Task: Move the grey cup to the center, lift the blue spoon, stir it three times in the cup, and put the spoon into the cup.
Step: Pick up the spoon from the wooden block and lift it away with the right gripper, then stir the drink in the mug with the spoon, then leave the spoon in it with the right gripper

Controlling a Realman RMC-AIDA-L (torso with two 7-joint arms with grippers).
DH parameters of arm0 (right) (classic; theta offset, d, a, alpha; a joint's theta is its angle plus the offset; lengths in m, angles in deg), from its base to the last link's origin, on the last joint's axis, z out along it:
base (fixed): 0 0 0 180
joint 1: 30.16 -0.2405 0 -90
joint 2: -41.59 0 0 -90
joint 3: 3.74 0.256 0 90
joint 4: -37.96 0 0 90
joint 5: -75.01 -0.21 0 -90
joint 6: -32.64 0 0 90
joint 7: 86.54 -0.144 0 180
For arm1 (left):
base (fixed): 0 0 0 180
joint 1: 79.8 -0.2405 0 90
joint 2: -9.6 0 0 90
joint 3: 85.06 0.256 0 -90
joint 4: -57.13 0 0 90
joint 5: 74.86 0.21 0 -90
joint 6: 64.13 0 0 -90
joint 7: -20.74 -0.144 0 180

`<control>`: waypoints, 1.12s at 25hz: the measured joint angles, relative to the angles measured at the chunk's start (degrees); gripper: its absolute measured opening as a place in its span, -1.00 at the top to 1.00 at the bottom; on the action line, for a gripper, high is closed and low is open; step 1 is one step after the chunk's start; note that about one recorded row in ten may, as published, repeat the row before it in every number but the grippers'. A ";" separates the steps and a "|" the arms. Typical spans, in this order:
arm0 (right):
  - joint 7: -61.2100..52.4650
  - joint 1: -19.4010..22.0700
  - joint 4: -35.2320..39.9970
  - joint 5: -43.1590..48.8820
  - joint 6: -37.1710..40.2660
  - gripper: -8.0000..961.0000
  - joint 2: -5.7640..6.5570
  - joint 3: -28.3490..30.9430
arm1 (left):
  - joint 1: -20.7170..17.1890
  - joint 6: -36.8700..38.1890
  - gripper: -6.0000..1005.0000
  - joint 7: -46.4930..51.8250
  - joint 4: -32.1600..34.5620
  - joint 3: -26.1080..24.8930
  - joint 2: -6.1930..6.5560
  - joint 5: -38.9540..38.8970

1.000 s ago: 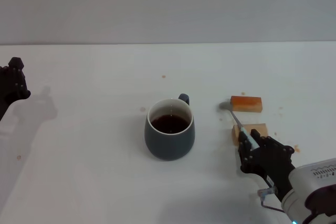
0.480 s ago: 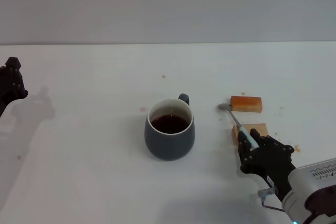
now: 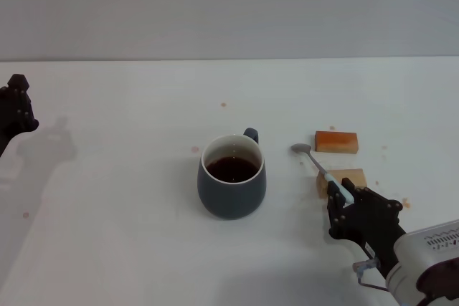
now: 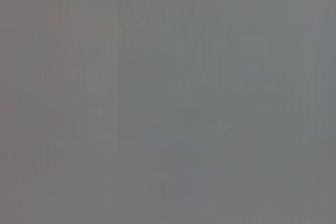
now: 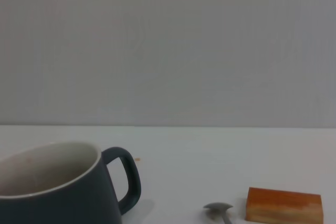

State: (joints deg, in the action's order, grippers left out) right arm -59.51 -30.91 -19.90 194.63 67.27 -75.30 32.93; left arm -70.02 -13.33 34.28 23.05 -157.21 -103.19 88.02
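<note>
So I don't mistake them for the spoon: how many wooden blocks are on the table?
2. One wooden block lies farther back, right of the grey cup; the nearer wooden block is partly hidden.

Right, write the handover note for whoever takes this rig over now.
Right gripper: shut on the spoon's blue handle, low at the near right; the bowl points toward the cup.
Left gripper: parked at the far left edge, nothing held.
Cup sits mid-table with dark liquid, handle facing away.
Two wooden blocks lie right of the cup.
Done: cup centred, spoon gripped.
Left: lift the spoon, stir three times, leave it in the cup.
</note>
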 joint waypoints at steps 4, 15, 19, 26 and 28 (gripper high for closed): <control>0.00 0.50 -0.06 0.31 0.58 0.54 -0.06 -0.02 | -0.16 0.00 0.99 0.00 -0.17 -0.07 0.03 0.39; 5.75 1.74 -1.46 -0.04 1.02 0.65 -0.69 0.71 | -0.38 -0.08 0.99 0.00 -0.29 -0.18 0.03 0.61; 17.08 5.19 -7.81 -0.53 -1.02 0.64 -0.94 4.43 | -0.36 -0.31 0.99 0.00 0.01 -0.18 -0.14 0.61; 29.16 10.50 -19.55 -0.63 -10.40 0.64 -1.39 10.51 | -0.41 -0.66 0.99 0.00 0.25 -0.30 -0.54 0.60; 31.48 11.84 -23.78 -0.50 -15.35 0.64 -1.40 12.35 | -0.41 -0.98 0.99 0.00 0.22 -0.47 -0.61 0.59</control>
State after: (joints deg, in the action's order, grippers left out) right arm -28.03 -19.07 -43.68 194.13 51.92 -76.70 45.28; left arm -70.43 -14.31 34.28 23.27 -157.69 -103.80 88.61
